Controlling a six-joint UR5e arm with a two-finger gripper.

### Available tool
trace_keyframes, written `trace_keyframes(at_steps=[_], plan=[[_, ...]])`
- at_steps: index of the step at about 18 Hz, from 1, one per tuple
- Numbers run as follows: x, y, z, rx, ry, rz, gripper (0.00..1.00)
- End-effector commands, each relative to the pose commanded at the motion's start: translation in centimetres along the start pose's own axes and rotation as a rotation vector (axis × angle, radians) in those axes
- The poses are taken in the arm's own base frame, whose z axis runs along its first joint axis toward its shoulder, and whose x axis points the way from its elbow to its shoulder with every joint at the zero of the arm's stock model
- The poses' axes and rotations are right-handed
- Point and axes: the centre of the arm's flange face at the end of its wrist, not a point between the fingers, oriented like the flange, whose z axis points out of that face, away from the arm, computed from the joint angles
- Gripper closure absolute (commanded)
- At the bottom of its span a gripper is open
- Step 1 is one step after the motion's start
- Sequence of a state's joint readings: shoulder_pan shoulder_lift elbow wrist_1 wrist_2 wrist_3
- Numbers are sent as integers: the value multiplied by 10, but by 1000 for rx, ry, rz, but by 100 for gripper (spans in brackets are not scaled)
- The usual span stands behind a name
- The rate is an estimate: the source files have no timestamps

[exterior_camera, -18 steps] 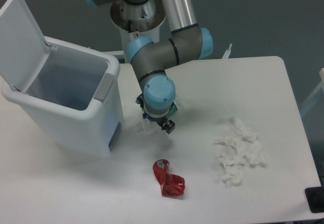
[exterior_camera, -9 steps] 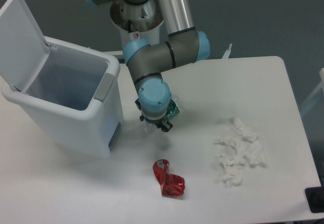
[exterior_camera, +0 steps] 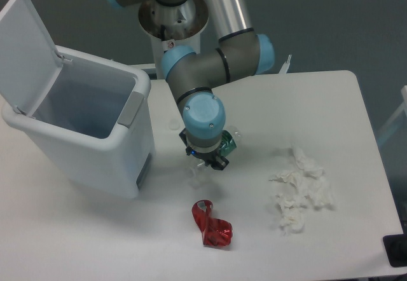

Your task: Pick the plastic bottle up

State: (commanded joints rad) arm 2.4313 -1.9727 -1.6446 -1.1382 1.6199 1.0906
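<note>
My gripper (exterior_camera: 206,161) points down at the table, just right of the white bin. Its jaws are shut across the plastic bottle (exterior_camera: 227,145). The bottle's green label band shows at the right side of the wrist, and a clear crushed end sticks out at the lower left under the fingers. The blue cap is hidden by the wrist. I cannot tell how far the bottle is off the table.
A white bin (exterior_camera: 95,142) with its lid open stands at the left. A crumpled red shiny wrapper (exterior_camera: 212,225) lies in front of the gripper. Crumpled white tissues (exterior_camera: 300,189) lie to the right. A dark object (exterior_camera: 395,250) sits at the table's front right corner.
The gripper has moved right and toward the front of the table, and the bottle has moved with it between the jaws. Wrapper and tissues have not moved.
</note>
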Motion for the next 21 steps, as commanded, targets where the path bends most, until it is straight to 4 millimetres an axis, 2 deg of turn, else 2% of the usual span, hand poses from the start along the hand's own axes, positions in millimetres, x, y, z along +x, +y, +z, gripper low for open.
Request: trace_keyframes(at_steps=[4, 8, 11, 18, 21], plan=[[-28, 8, -34, 41, -62, -29, 73], [-62, 22, -80, 128, -125, -72, 74], [-78, 28, -105, 142, -175, -20, 73], [-85, 37, -138, 116, -177, 21, 73], [-79, 44, -146, 110, -181, 31, 73]])
